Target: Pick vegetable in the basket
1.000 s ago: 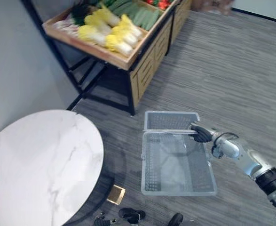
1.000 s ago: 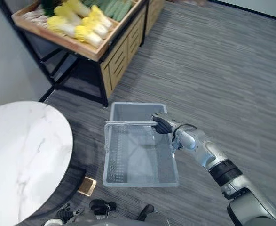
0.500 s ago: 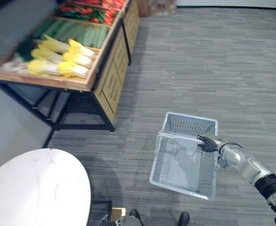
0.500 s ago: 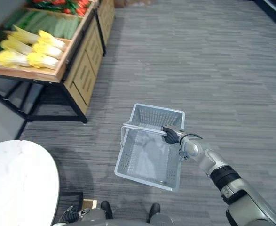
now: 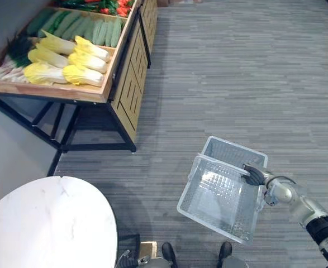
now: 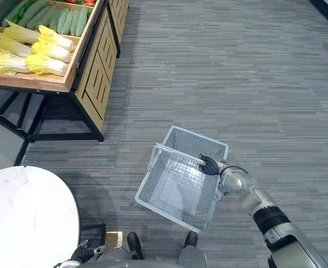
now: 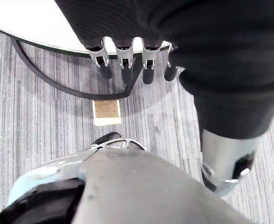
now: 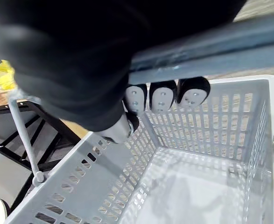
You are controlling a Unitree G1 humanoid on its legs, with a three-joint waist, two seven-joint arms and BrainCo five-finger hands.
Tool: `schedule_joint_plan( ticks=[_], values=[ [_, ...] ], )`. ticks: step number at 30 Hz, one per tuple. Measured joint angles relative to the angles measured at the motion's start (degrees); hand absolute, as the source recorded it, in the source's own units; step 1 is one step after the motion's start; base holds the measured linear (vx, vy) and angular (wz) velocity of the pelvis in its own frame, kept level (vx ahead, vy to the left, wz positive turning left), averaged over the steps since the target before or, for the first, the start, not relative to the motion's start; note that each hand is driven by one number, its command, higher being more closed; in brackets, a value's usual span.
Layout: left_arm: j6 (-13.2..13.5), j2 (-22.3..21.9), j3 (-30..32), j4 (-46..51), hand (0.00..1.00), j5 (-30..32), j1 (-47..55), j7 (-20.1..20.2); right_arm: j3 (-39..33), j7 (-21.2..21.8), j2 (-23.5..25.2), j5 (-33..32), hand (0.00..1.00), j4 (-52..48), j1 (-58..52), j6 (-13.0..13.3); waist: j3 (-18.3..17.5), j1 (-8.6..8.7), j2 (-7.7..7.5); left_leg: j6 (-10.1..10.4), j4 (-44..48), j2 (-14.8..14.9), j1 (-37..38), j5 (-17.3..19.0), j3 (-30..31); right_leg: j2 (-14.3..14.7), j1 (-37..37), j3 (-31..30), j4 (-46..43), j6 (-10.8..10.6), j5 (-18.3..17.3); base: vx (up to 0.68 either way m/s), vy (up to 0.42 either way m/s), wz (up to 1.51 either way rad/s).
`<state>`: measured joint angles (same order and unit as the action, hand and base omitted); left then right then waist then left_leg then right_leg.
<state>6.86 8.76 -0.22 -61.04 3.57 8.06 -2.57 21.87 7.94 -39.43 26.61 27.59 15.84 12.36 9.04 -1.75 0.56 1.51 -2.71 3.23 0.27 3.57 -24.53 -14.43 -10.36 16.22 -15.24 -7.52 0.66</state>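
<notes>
- Left eye view: we carry an empty grey basket [image 5: 217, 195] by its handle in our right hand [image 5: 255, 175], above the floor. It holds no vegetable yet, so we judge the picking itself is not yet begun.
- Right eye view: the yellow cabbages [image 6: 43, 65] lie on the wooden stand [image 6: 35, 82], well apart from basket and hand.
- Left wrist view: our left hand [image 7: 124, 56] hangs with relaxed fingers, holding nothing, near the round white table [image 7: 29, 23].
- Right wrist view: our fingers [image 8: 162, 95] curl round the handle [image 8: 221, 44]; the basket's bottom is bare.
</notes>
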Motion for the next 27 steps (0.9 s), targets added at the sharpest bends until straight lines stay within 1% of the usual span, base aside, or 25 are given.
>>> schedule_joint_plan(
  ticks=[1, 2, 3, 4, 5, 6, 7, 8, 10, 11, 12, 13, 15, 16, 17, 18, 19, 20, 21, 22, 23, 24, 25, 26, 27],
  values=[
    [0.00, 0.06, -0.42, -0.05, 0.00, 0.04, 0.07, 0.00, -0.16, 0.00, 0.00, 0.06, 1.00, 0.00, -0.40, -0.01, 0.29, 0.02, 0.15, -0.19, -0.55, -0.17, 0.80, 0.12, -0.08, -0.64, -1.19, -0.45, -3.61, 0.17, -0.05, -0.05, 0.096, -0.02],
    [-0.01, 0.46, -1.23, -0.08, 0.00, 0.05, 0.15, 0.01, -0.29, 0.00, -0.03, 0.39, 1.00, -0.10, -0.98, -0.05, 0.70, 0.23, -0.07, -0.66, -1.21, -0.90, 2.62, 0.42, -0.11, -2.33, -3.70, -1.12, -11.69, 1.94, -0.02, -0.04, 0.125, 0.00],
    [0.03, 1.01, -1.93, 0.05, 0.00, 0.04, 0.05, 0.11, -0.87, 0.06, -0.10, 0.86, 1.00, -0.14, -1.31, -0.18, 1.16, 0.32, -0.68, -1.15, -1.22, -1.64, 3.98, 0.84, -0.02, -4.26, -6.13, -0.95, -18.11, 5.13, 1.18, -0.01, 0.103, 0.04],
    [0.01, 1.29, -2.25, 0.06, 0.00, 0.04, -0.08, 0.12, -1.09, 0.09, -0.21, 1.19, 1.00, -0.15, -1.37, -0.18, 1.38, 0.46, -0.88, -1.45, -1.22, -1.85, 4.47, 1.06, 0.14, -5.05, -7.21, -1.01, -20.64, 6.34, 2.11, 0.08, 0.068, 0.05],
    [-0.11, 1.57, -2.92, 0.07, 0.00, 0.05, -0.91, 0.11, -1.45, -0.07, -0.04, 1.62, 1.00, -0.16, -1.37, -0.28, 2.09, 0.89, -1.06, -2.25, -1.05, -1.89, 5.41, 1.61, 0.52, -5.66, -9.64, -1.71, -24.78, 6.41, 2.37, 0.12, 0.035, 0.05],
    [-0.55, 1.57, -3.24, 0.02, 0.00, 0.04, -1.76, 0.10, -1.90, -0.26, 0.09, 1.61, 1.00, -0.24, -1.33, -0.30, 2.82, 0.89, -0.63, -2.57, -0.83, -1.41, 5.73, 2.00, 0.94, -4.73, -10.80, -1.85, -25.33, 6.38, -0.74, 0.14, 0.015, 0.08],
    [-0.81, 1.56, -3.64, 0.04, 0.00, 0.03, -2.35, 0.08, -2.42, -0.26, 0.08, 1.61, 1.00, -0.40, -1.33, -0.30, 3.06, 0.95, -0.30, -2.70, -0.63, -1.13, 5.66, 2.22, 1.51, -4.01, -10.89, -1.60, -23.70, 6.58, -1.85, 0.19, -0.019, 0.24],
    [-0.87, 1.40, -4.03, 0.10, 0.00, 0.03, -3.82, 0.08, -4.19, -0.34, 0.07, 1.57, 1.00, -0.96, -1.18, -0.29, 3.90, 1.85, 0.50, -2.54, -0.21, -0.64, 5.45, 2.71, 2.36, -2.53, -11.21, -0.29, -16.52, 6.49, -1.90, 0.20, -0.036, 0.35],
    [-0.89, 0.82, -3.99, 0.44, 0.00, 0.03, -5.18, 0.01, -5.67, -0.48, 0.05, 1.56, 1.00, -1.26, -1.13, -0.33, 4.41, 2.62, 0.99, -2.35, 0.32, -0.50, 5.37, 3.16, 3.58, -1.65, -11.27, -0.04, -6.60, 4.42, -0.30, 0.28, -0.072, 0.42],
    [-0.86, 0.53, -3.92, 1.02, 0.00, 0.03, -5.90, -0.11, -6.09, -0.78, 0.05, 1.57, 1.00, -1.32, -1.05, -0.41, 4.60, 3.15, 0.83, -1.59, 0.94, -0.49, 5.38, 3.95, 4.72, -1.48, -11.28, -0.61, 2.51, 2.16, 1.70, 0.43, -0.158, 0.52],
    [-0.81, 0.48, -3.90, 1.87, 0.00, 0.04, -6.45, -0.44, -6.12, -1.10, 0.03, 1.57, 1.00, -1.48, -1.06, -0.48, 4.93, 3.27, 0.26, 0.01, 1.52, -0.36, 6.16, 4.53, 5.10, -1.73, -11.33, -1.25, 10.54, 0.80, 3.64, 0.37, -0.142, 0.49],
    [-0.77, 0.45, -3.87, 2.04, 0.00, 0.04, -6.97, -0.58, -6.12, -1.15, 0.03, 1.58, 1.00, -1.66, -1.12, -0.56, 5.11, 3.25, -0.04, 0.77, 1.96, -0.30, 6.64, 5.06, 5.78, -1.99, -11.39, -1.41, 12.83, 0.44, 3.86, 0.43, -0.249, 0.54],
    [-0.76, 0.50, -3.87, 2.32, 0.00, 0.05, -7.54, -1.03, -6.14, -1.22, 0.06, 1.75, 1.00, -2.67, -1.81, -0.95, 5.35, 3.42, -1.61, 5.04, 3.11, 0.76, 9.95, 8.17, 8.38, -2.71, -10.87, -2.14, 14.42, 0.63, 3.69, 0.52, -0.396, 0.64],
    [-0.76, 0.98, -3.78, 2.36, 0.00, 0.06, -7.47, -1.08, -6.31, -1.22, -0.02, 2.01, 1.00, -3.16, -2.27, -0.94, 5.19, 3.44, -2.20, 6.20, 3.36, 1.09, 10.77, 9.24, 9.28, -2.70, -10.41, -2.84, 13.72, 0.96, 4.77, 0.53, -0.480, 0.65],
    [-0.87, -0.35, -3.55, 2.25, 0.00, 0.08, -7.59, -1.18, -7.76, -1.15, -0.13, 2.27, 1.00, -3.26, -2.69, -1.17, 4.65, 3.43, 0.29, 7.97, 5.70, 4.77, 10.75, 11.32, 10.67, -0.68, -11.62, -2.89, 8.19, 0.32, 8.54, 0.44, -0.392, 0.50],
    [-0.71, -0.78, -3.73, 1.91, 0.00, 0.09, -7.55, -1.11, -8.20, -1.16, -0.15, 2.28, 1.00, -3.25, -2.98, -1.55, 4.34, 3.23, 1.28, 8.28, 7.42, 6.54, 10.29, 11.40, 11.43, 0.38, -12.15, -2.37, 5.46, 0.52, 8.40, 0.55, -0.500, 0.37],
    [-0.69, -1.77, -3.40, 1.44, 0.00, 0.12, -7.47, -1.13, -8.22, -1.15, -0.03, 2.10, 1.00, -3.21, -2.95, -2.12, 4.30, 2.77, 2.26, 8.97, 16.49, 10.59, 6.74, 9.48, 11.76, 2.50, -11.94, -0.68, 1.76, 3.26, 4.61, 0.55, -0.498, 0.16],
    [-0.77, -2.16, -2.73, 1.16, 0.00, -0.02, -7.46, -0.94, -8.22, -1.16, -0.01, 2.05, 1.00, -3.41, -2.99, -2.12, 4.32, 2.78, 2.31, 9.19, 21.42, 12.03, 4.60, 7.89, 12.12, 2.99, -11.17, -0.04, 1.07, 3.82, 3.39, 0.69, -0.575, 0.19],
    [-0.81, -2.29, -1.38, 1.16, 0.00, 0.06, -7.60, -0.95, -8.35, -1.20, -0.02, 1.88, 1.00, -3.65, -3.40, -2.13, 4.31, 3.03, 2.35, 9.19, 30.88, 14.65, 0.68, 2.44, 12.96, 3.76, -8.86, 1.65, -0.15, 5.33, 1.45, 0.71, -0.511, 0.26],
    [-0.78, -2.50, -0.46, 1.30, 0.00, 0.07, -7.59, -0.96, -9.10, -1.29, -0.01, 1.44, 1.00, -4.25, -4.76, -2.14, 4.37, 2.91, 2.48, 7.88, 37.95, 17.09, -1.95, -6.14, 12.97, 4.52, -5.33, 2.90, -0.53, 6.51, -0.76, 0.60, -0.366, 0.24],
    [-0.76, -2.62, 0.24, 1.41, 0.00, 0.03, -7.53, -0.99, -9.35, -1.41, 0.07, 1.10, 1.00, -4.41, -5.42, -2.14, 4.40, 2.73, 2.43, 6.60, 40.96, 18.27, -2.64, -11.32, 12.51, 4.76, -3.30, 3.41, -0.18, 7.00, -1.69, 0.56, -0.310, 0.11],
    [-0.74, -2.95, 1.13, 1.72, 0.00, 0.01, -7.57, -0.98, -10.48, -1.55, 0.11, 0.26, 1.00, -4.58, -6.85, -2.24, 4.77, 1.93, 1.81, 5.90, 48.64, 20.65, -4.71, -13.25, 10.25, 5.33, 0.95, 3.39, 1.89, 6.77, -3.36, 0.40, -0.215, -0.06],
    [-0.67, -3.12, 1.49, 2.02, 0.00, -0.08, -7.58, -0.94, -10.93, -1.56, 0.13, 0.27, 1.00, -4.56, -7.28, -2.51, 4.69, 1.44, 1.93, 5.22, 52.61, 21.48, -6.10, -10.78, 8.81, 5.69, 2.53, 2.99, 2.86, 6.95, -3.75, 0.47, -0.228, -0.18],
    [-0.69, -3.30, 2.48, 2.38, 0.00, -0.08, -7.61, -0.98, -11.06, -1.55, 0.31, 0.31, 1.00, -4.55, -7.63, -2.88, 4.63, 1.24, 2.03, 4.81, 57.71, 21.52, -8.66, -6.24, 7.17, 5.99, 5.56, 2.60, 5.23, 7.07, -4.06, 0.43, -0.166, -0.23],
    [-0.73, -3.39, 3.98, 2.54, 0.00, -0.39, -7.57, -1.12, -11.38, -1.54, 1.02, 0.31, 1.00, -4.53, -8.45, -3.50, 4.61, 1.20, 2.06, 4.00, 58.95, 20.88, -11.30, -2.71, 5.18, 6.34, 8.70, 2.54, 7.73, 7.01, -4.75, 0.42, -0.127, -0.19]
  ],
)
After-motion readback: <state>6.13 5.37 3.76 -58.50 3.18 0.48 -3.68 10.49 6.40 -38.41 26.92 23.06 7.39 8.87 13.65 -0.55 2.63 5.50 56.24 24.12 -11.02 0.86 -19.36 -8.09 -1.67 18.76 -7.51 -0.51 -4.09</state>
